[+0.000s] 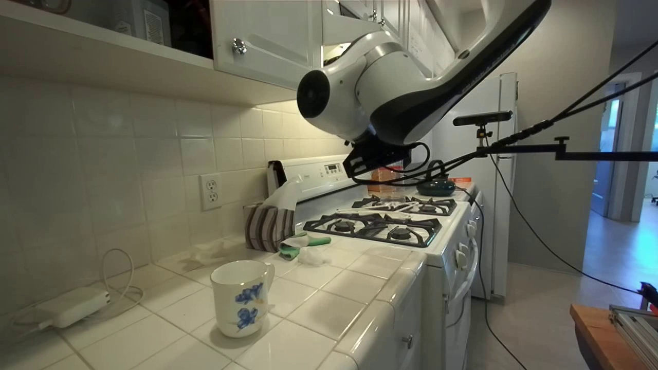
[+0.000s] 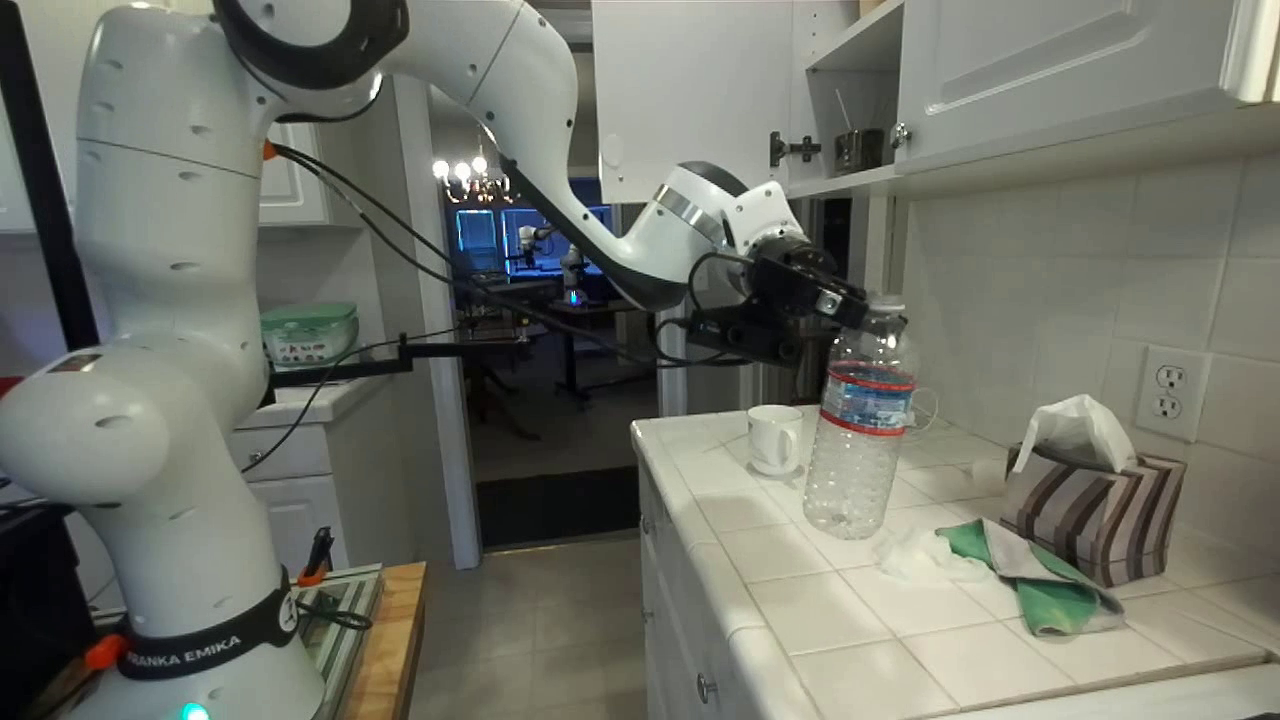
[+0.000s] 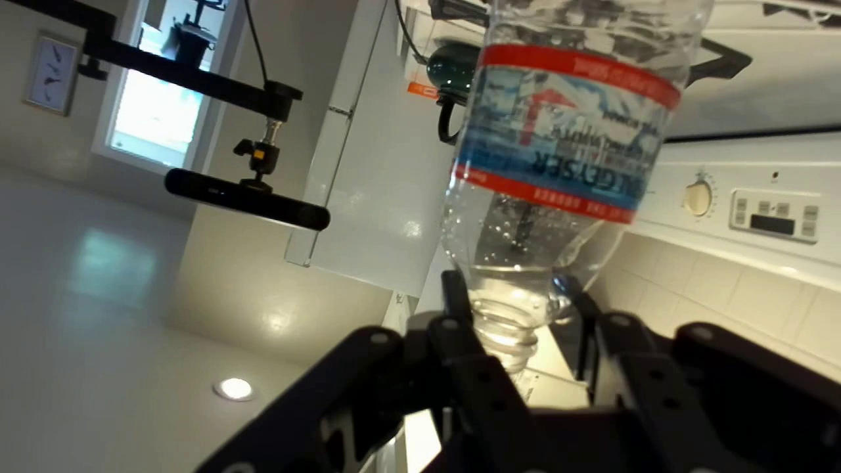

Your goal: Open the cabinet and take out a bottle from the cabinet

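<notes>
My gripper (image 3: 512, 284) is shut on the bottle (image 3: 565, 131), its two black fingers on either side of the neck and shoulder. The bottle is clear plastic with a blue and red label and a pale top. An exterior view shows the bottle (image 2: 868, 400) nearly upright, leaning slightly, over the counter; whether its base touches the tiles I cannot tell. I cannot make it out in the view from the mug's side. Above, the white cabinet's door (image 2: 695, 100) is swung open, exposing a shelf with a dark metal cup (image 2: 858, 150); elsewhere a grey container (image 1: 149, 23) sits inside.
A flowered white mug (image 1: 239, 303) stands on the tiled counter (image 1: 329, 308), well away from the bottle. A striped tissue box (image 2: 1095, 510), a green-grey cloth (image 2: 1035, 575) and crumpled tissue (image 2: 930, 555) lie towards the stove (image 1: 380, 226). A closed cabinet door (image 1: 272, 41) hangs overhead.
</notes>
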You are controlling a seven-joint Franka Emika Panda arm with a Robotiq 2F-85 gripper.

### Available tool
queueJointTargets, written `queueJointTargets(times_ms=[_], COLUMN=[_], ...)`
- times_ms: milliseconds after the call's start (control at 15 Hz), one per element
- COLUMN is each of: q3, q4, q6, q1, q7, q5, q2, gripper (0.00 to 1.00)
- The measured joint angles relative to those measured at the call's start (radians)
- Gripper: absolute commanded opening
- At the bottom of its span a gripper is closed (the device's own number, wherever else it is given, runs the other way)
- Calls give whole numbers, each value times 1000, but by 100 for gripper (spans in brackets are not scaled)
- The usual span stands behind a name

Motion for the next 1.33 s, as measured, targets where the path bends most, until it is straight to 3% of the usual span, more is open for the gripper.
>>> queueJointTargets(times_ms=[67, 133, 400, 600, 1000, 1333], q3=[-2, -4, -9, -9, -12, -28], q4=[16, 28, 32, 47, 184, 289], q6=[16, 20, 14, -57, -198, -82], q1=[-2, -3, 2, 23, 82, 67], q7=[-15, -25, -14, 51, 120, 111], q5=[0, 1, -3, -6, -41, -54], q2=[18, 29, 33, 56, 209, 315], gripper=[35, 10, 10, 10, 10, 10])
